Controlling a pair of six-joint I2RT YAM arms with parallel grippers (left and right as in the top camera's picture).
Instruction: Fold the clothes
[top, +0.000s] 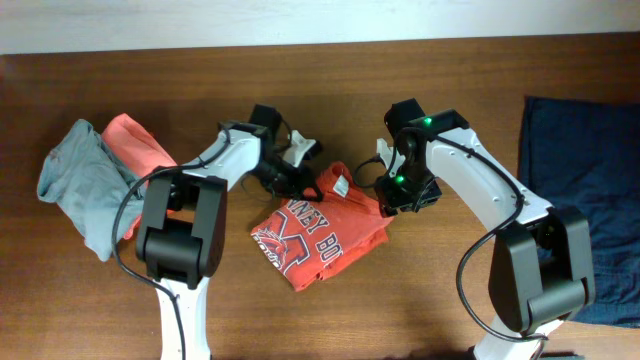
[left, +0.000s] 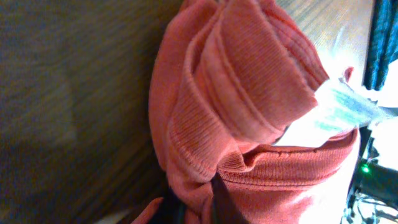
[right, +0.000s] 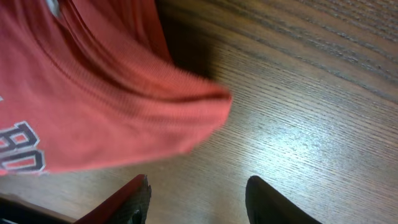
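On the table (top: 420, 300) a navy cloth (top: 580, 150) lies at the right edge, a grey cloth (top: 85, 185) far left, the T-shirt (top: 320, 235) rumpled mid-table between the arms, left gripper (left: 199, 205) clenched on its bunched collar, right gripper (right: 198, 199) spread and empty beside its edge

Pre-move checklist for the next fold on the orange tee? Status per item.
1. Hold of left gripper on the T-shirt collar: cannot tell. Fabric bunches against its fingers, and the jaws are hidden.
2. Jaws of right gripper apart: ok. Bare table shows between the fingers.
3. Fabric in right gripper: not ok. The shirt's edge lies ahead of it, not between the fingers.
4. Shirt lying flat: not ok. It is crumpled, with the lettering partly folded over.
5. Other garments clear of the shirt: ok. The grey piece and coral piece lie far left, and the navy piece lies far right.
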